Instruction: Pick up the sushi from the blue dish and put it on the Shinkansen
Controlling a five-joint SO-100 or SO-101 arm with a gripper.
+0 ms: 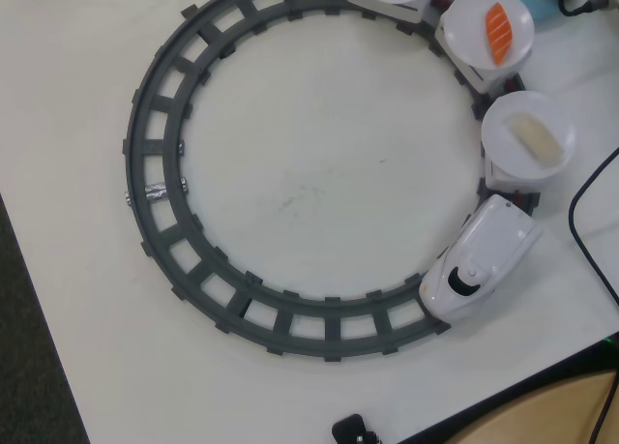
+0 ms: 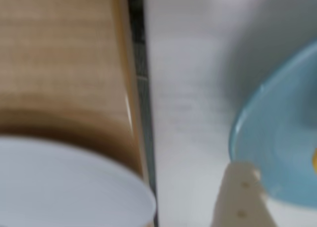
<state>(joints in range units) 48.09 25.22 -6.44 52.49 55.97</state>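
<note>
Sushi barely visible: a yellow sliver at the right edge of the wrist view, lying on the blue dish; in the overhead view, dish and sushi cut off at the upper right corner of the frame.

Risks from here: closing blind on a blurred, half-seen piece and pinching the dish rim instead; nudging the sushi off toward the worktop; later, dropping it onto a plate already taken by the salmon piece or the pale piece behind the Shinkansen.

Pincer state: cannot tell; only one pale finger in view at lower middle, just left of and below the sushi, overlapping the dish rim.
</note>
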